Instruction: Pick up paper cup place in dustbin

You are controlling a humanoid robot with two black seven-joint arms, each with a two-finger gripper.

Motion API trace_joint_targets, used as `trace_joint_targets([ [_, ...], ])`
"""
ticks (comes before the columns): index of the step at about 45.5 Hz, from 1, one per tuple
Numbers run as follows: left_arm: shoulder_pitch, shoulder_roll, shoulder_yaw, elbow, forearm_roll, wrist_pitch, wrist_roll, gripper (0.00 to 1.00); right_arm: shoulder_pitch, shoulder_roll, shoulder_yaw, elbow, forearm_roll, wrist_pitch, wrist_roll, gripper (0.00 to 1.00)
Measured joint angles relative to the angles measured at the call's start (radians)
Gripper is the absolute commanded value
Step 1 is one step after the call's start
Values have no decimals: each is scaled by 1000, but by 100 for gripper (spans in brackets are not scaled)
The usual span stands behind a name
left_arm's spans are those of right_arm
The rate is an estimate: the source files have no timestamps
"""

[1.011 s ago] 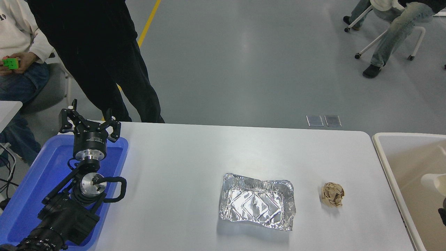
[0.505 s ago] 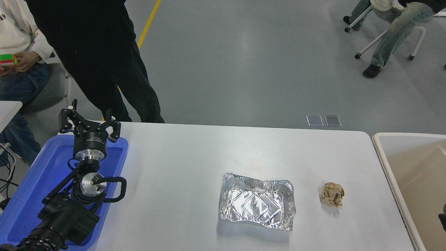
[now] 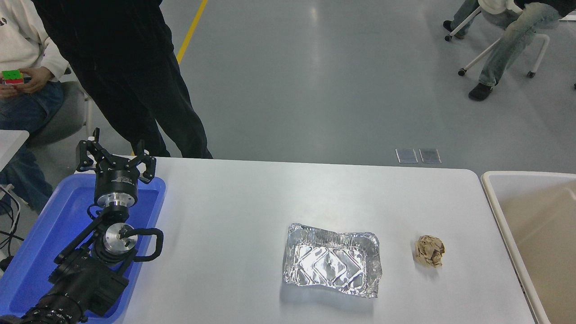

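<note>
- The cup, seen inside the bin [image 3: 490, 189] a second earlier, had dropped out of sight; the right gripper had left the frame too, so its jaws could not be told.
- One foil tray [image 3: 332, 266] and one paper ball [image 3: 429, 251] lay unclaimed on the table [image 3: 252, 207].
- The left gripper [image 3: 115, 161] was parked over the blue tray [image 3: 40, 243], jaws spread, likely idle.

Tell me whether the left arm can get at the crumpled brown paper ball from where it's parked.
Probably not easily. The left gripper hovers open over the blue tray at the table's far left, while the crumpled brown paper ball lies near the right edge, past the foil tray. Nothing covers it.
</note>
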Motion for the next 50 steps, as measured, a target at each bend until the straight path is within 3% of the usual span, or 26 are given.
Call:
trace_joint_targets([
  [31, 0, 0, 0, 0, 0, -1, 0, 99, 421, -293, -279, 604, -296, 9, -8, 100],
  [50, 0, 0, 0, -1, 0, -1, 0, 99, 813, -317, -654, 822, -324, 10, -9, 100],
])
